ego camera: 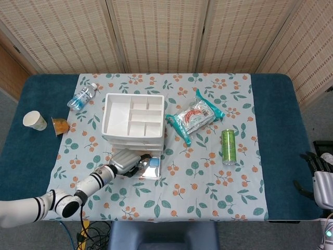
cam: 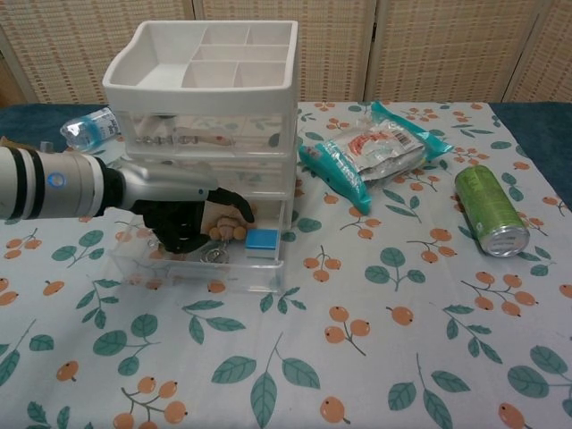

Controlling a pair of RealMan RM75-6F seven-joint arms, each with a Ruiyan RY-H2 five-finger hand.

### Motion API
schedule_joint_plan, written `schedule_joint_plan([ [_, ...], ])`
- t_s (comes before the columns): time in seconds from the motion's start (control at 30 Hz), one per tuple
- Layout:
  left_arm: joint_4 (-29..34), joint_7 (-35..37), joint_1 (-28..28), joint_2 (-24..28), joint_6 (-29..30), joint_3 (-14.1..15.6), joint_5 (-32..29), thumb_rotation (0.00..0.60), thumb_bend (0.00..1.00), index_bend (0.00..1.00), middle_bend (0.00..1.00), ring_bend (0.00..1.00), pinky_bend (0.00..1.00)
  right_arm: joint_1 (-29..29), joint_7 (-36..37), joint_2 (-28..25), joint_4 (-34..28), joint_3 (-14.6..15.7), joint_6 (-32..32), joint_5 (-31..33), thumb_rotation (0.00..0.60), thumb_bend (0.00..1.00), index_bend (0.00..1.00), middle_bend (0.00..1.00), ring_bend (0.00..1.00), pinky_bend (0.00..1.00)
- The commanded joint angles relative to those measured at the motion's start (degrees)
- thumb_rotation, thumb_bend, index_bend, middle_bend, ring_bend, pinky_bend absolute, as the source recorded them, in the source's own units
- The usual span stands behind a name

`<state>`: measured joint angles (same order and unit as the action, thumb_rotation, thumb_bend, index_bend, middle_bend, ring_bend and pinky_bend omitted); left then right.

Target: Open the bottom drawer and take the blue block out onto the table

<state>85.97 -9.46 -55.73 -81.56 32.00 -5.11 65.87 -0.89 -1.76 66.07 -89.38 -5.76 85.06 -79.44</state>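
Black-fingered left hand [cam: 183, 213] over open drawer [cam: 198, 264]

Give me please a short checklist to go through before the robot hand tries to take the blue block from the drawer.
1. Bottom drawer pulled out: ok, it stands open in front of the white drawer unit.
2. Blue block visible and reachable: ok, it lies at the right side of the drawer, nothing on top.
3. Left robot hand holds nothing: ok, it sits inside the drawer to the left of the block.
4. Path to the block free: not ok, a small brown toy lies between them.
5. Free table space for placing: ok, bare cloth in front.
6. Right robot hand out of the way: ok, at the table's far right edge.
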Motion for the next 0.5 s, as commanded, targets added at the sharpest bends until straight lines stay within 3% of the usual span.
schedule_joint_plan([
  [0.03, -0.6, 1.4, -1.2, -0.3, -1.9, -0.4, -0.7, 0.6, 0.58, 0.15, 0.96, 1.0, 1.0, 0.0, 0.1, 0.0, 0.1, 0.0, -0.1, 0.2, 0.6, 0.27, 0.19, 0.15, 0.21, 0.21],
  [0.5, -3.3, 6.4, -4.2, -1.4, -6.7, -1.2, -0.7, 0.6, 0.58, 0.13, 0.96, 1.0, 1.0, 0.2, 0.3, -0.1, 0.3, 0.0, -0.3, 0.7, 0.6, 0.27, 0.19, 0.15, 0.21, 0.21],
])
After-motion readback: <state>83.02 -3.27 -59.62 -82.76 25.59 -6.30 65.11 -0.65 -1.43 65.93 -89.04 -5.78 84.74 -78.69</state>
